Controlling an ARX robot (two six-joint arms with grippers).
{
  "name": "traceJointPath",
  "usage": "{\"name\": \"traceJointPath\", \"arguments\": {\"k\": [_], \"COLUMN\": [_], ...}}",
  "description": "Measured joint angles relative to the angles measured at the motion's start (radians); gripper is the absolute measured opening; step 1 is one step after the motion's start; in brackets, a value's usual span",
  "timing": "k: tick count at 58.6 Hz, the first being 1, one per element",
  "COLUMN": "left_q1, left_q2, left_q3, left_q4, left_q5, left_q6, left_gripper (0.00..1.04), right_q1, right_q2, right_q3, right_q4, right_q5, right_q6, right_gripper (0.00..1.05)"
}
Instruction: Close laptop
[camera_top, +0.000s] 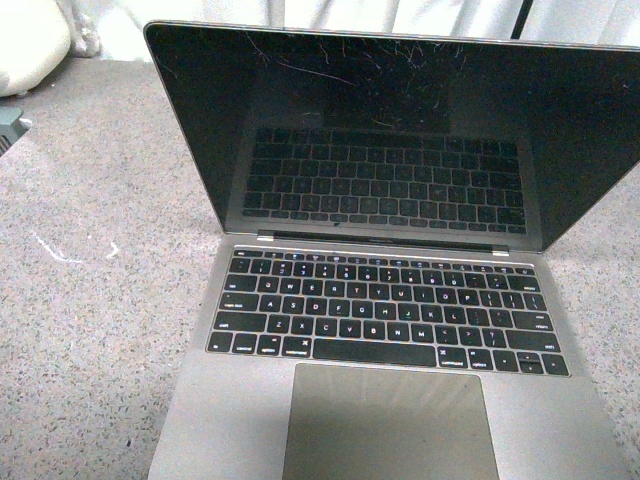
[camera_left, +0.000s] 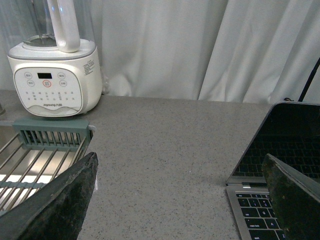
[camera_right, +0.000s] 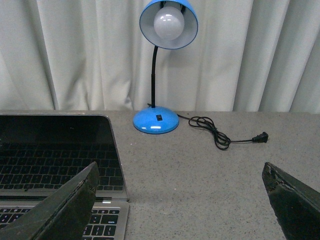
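Note:
The space-grey laptop (camera_top: 390, 310) stands open on the speckled grey counter, its scratched black screen upright and tilted back, black keys and big trackpad facing me. Neither arm shows in the front view. My left gripper (camera_left: 182, 200) is open and empty, low over the counter just left of the laptop (camera_left: 280, 165), whose left edge and screen corner show. My right gripper (camera_right: 180, 200) is open and empty, low over the counter just right of the laptop (camera_right: 60, 150), whose right screen edge and hinge corner show.
A white blender base (camera_left: 55, 75) and a grey dish rack over a sink (camera_left: 45, 150) stand left of the laptop. A blue desk lamp (camera_right: 160, 65) with a black cord and plug (camera_right: 225, 135) stands at the back right. White curtains hang behind the counter.

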Motion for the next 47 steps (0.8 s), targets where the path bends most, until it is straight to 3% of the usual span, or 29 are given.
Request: {"name": "traceJointPath", "arguments": {"k": [38,44,47], "left_q1": [0.0,0.0,0.0], "left_q2": [0.0,0.0,0.0], "left_q3": [0.0,0.0,0.0], "left_q4": [0.0,0.0,0.0], "left_q5": [0.0,0.0,0.0], "left_q6": [0.001,0.0,0.0], "left_gripper": [0.98,0.81,0.68], "right_q1": [0.0,0.0,0.0], "right_q2": [0.0,0.0,0.0], "right_q3": [0.0,0.0,0.0], "right_q4": [0.0,0.0,0.0], "right_q5": [0.0,0.0,0.0], "right_q6": [0.0,0.001,0.001], "right_gripper": [0.96,0.84,0.71]}}
